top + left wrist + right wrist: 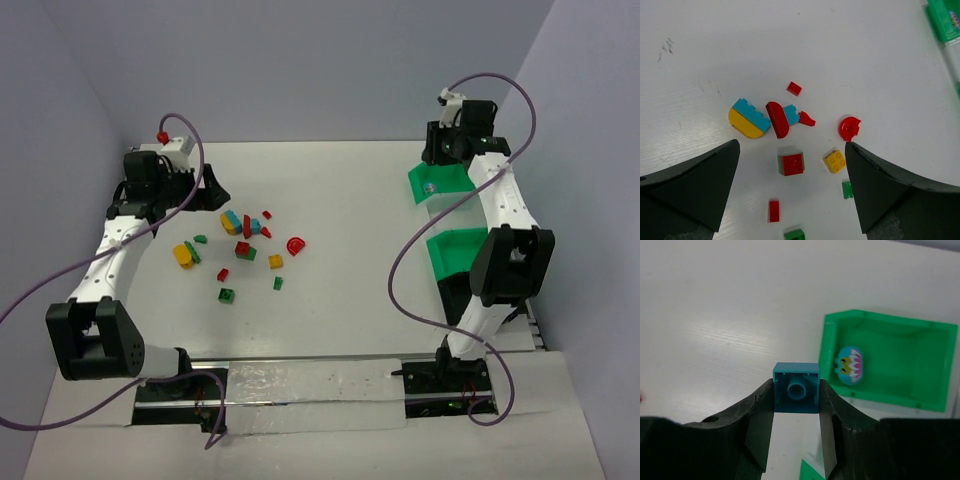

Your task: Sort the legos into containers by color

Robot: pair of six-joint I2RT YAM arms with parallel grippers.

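Several red, yellow, green and blue legos lie scattered left of the table's middle. My left gripper hovers open and empty above their far side. The left wrist view shows its open fingers framing a red-on-green brick, a yellow brick and a yellow-and-blue half-round piece. My right gripper is shut on a blue brick, held above the table just left of a green bin. That bin holds only a blue lego with a printed face.
A second green bin sits nearer on the right, partly hidden by the right arm. The far bin lies under the right wrist. A red round piece lies at the pile's right edge. Purple cables loop from both arms.
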